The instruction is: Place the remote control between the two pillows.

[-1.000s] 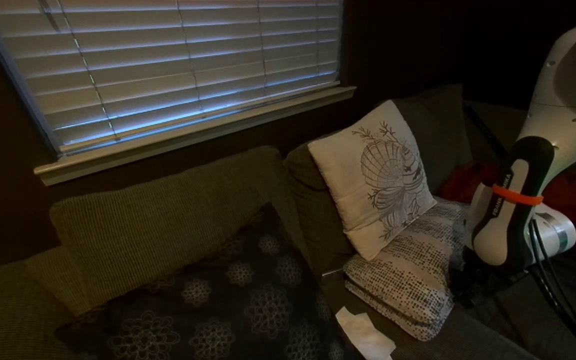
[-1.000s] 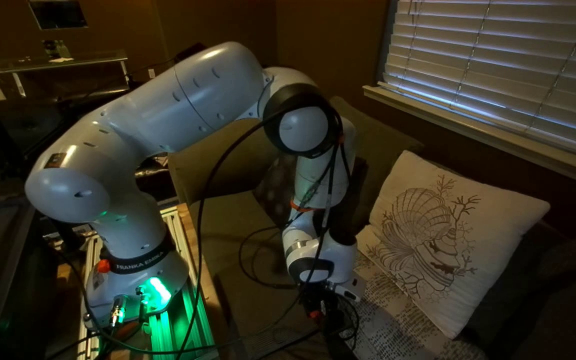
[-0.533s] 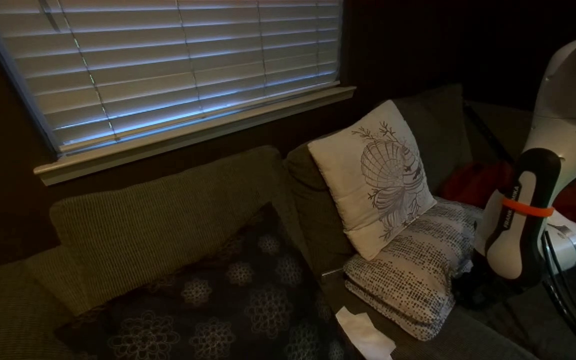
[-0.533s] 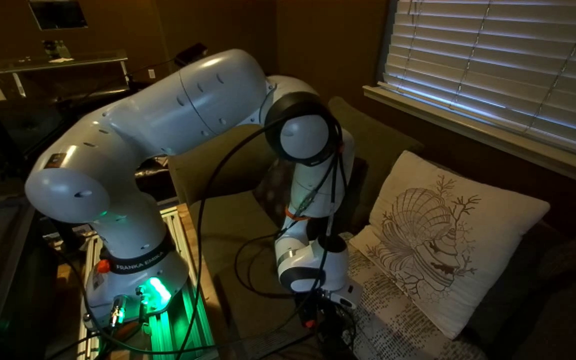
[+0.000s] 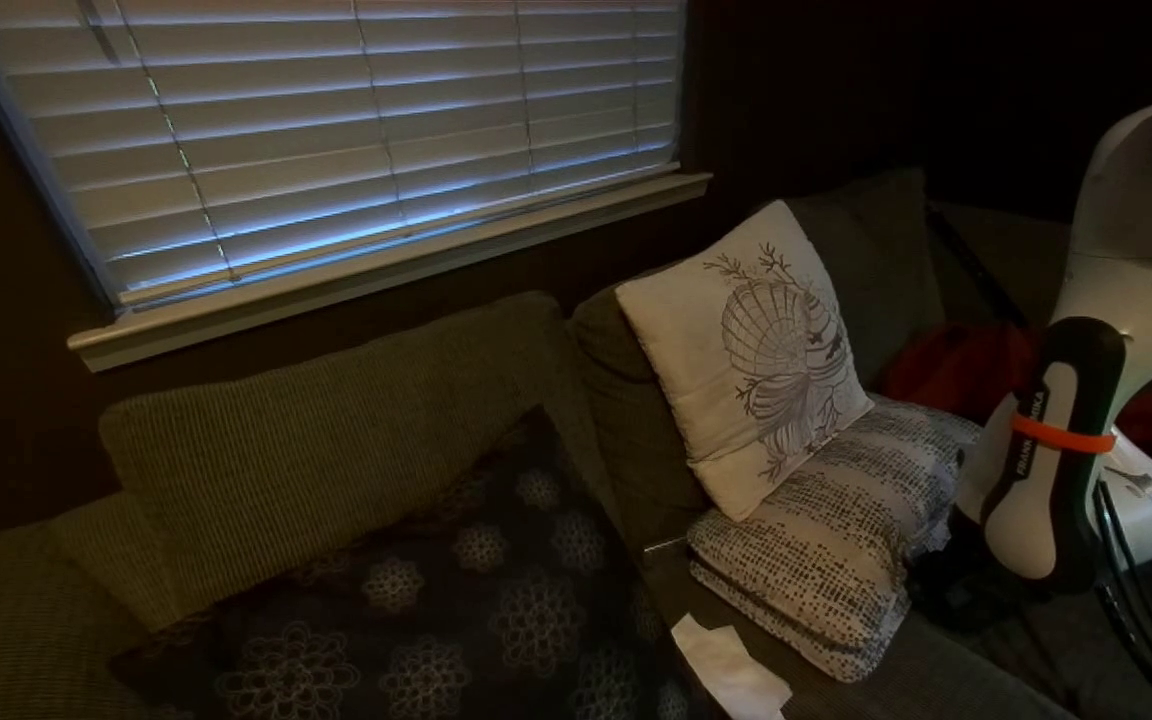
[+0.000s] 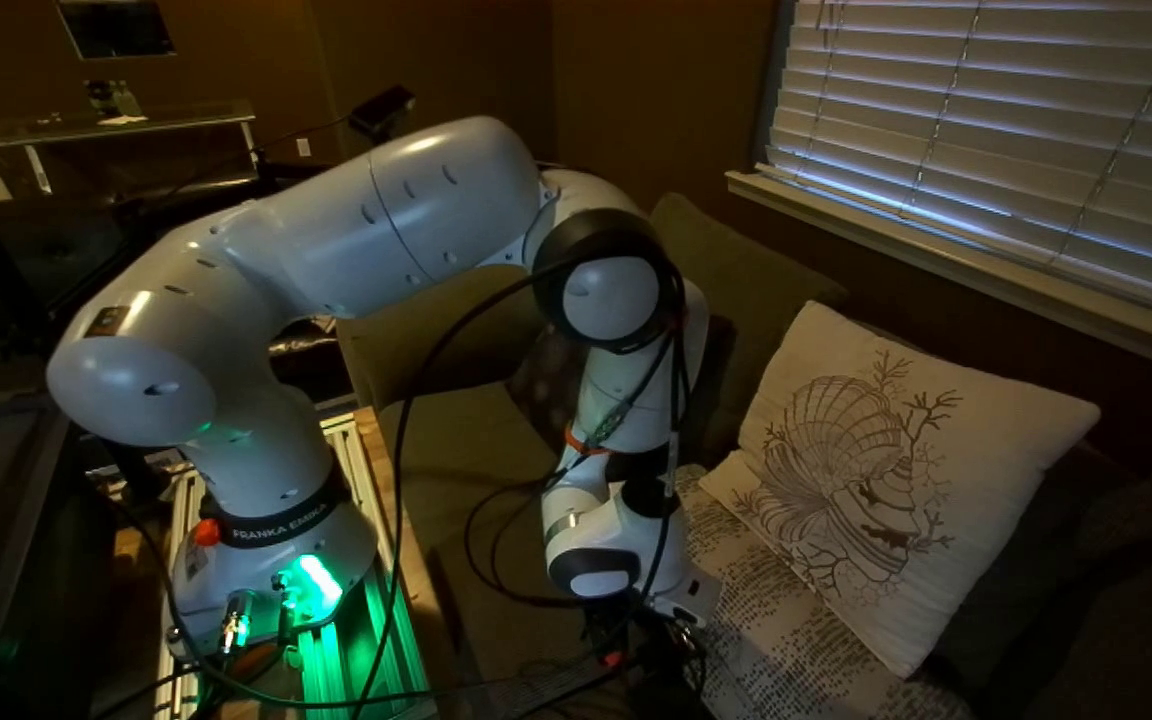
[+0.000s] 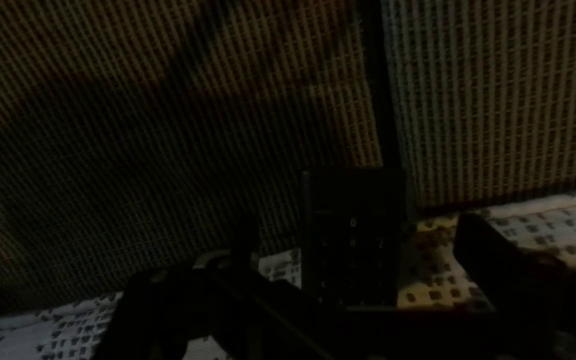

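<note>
Gripper [image 7: 358, 227] has come down lower beside the speckled pillow [image 5: 821, 545], jaws wide, holding nothing. Black keypad remote [image 7: 353, 197] sits between them, at that pillow's edge. Reads as pre-grasp; moving it between speckled and shell-motif pillow [image 5: 766, 370] still to do.

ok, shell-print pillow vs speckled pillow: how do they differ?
Pose: the shell-print pillow is propped upright against the back cushion; the speckled pillow lies down on the seat.
Print: the shell-print pillow carries one large shell-and-coral drawing; the speckled pillow is covered in small dark marks.
Shared: both have a pale ground with darker print, and they appear to touch.
</note>
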Controlling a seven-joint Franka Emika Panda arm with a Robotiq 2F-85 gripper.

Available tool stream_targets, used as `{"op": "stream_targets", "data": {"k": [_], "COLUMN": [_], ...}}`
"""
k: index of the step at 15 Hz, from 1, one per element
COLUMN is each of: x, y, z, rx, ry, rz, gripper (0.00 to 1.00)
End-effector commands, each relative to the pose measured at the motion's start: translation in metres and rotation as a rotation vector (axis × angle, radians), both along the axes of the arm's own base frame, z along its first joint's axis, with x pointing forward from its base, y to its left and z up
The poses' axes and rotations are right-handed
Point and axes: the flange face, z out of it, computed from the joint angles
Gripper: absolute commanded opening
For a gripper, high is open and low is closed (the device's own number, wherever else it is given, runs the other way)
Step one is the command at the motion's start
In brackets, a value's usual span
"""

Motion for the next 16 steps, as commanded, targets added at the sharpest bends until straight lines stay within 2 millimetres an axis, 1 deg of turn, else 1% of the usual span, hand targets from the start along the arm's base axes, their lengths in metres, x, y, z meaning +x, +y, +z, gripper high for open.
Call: {"op": "stream_targets", "data": {"k": [1, 4, 8, 9, 10, 11, 14, 16], "x": [0.004, 0.008, 0.013, 0.014, 0.014, 0.014, 0.014, 0.012], "y": [-0.002, -0.006, -0.004, -0.003, -0.002, -0.002, -0.002, -0.003], "z": [-0.011, -0.015, -0.02, -0.021, -0.022, -0.022, -0.024, -0.022], "rx": [0.014, 0.022, 0.046, 0.052, 0.055, 0.058, 0.056, 0.05], "ry": [-0.033, -0.045, -0.053, -0.053, -0.052, -0.052, -0.046, -0.043], "rz": [-0.008, -0.017, -0.009, -0.006, -0.005, -0.003, -0.002, -0.003], "gripper": [1.0, 1.0, 1.0, 0.93, 0.74, 0.68, 0.44, 0.32]}}
